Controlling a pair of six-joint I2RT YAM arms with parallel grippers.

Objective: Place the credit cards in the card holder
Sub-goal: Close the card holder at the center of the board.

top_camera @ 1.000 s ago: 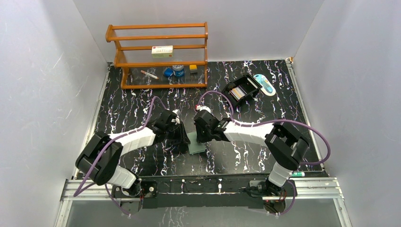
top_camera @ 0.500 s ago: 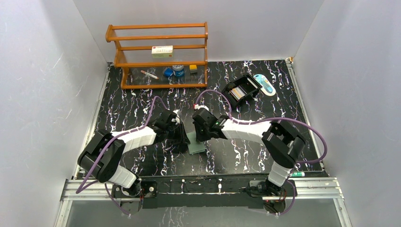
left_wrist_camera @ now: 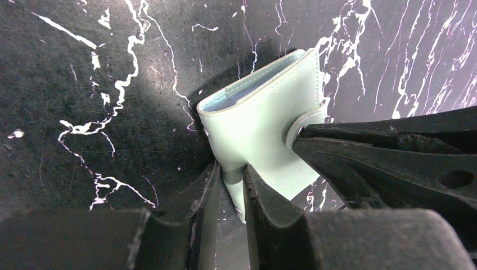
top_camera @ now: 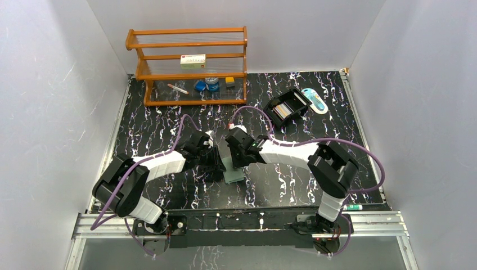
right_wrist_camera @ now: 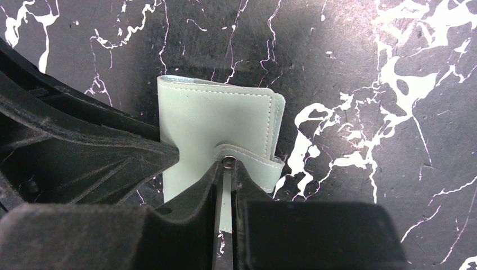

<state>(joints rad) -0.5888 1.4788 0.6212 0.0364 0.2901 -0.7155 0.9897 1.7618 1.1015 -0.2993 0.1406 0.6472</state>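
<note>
Inventory, as counted on the table (top_camera: 169, 126): one wooden rack (top_camera: 188, 45), one black box (top_camera: 287, 108), one card holder (top_camera: 233, 173) and one pale-blue oval item (top_camera: 314, 100). Grippers numbered two: left gripper (left_wrist_camera: 230, 169) and right gripper (right_wrist_camera: 227, 164). The rack held one white carton (top_camera: 193, 61). Four small items (top_camera: 212, 84) lay on its lowest level.

Robotics laboratory test cell: white panel walls (top_camera: 50, 101) enclose a black marbled tabletop (top_camera: 157, 121); two arms (top_camera: 163, 163) bolted to an aluminium rail (top_camera: 101, 225).

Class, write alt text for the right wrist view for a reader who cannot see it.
The right claw pinches the snap tab of a folded pale-teal card holder, black marbled table behind it. The left claw holds its left edge.
</note>
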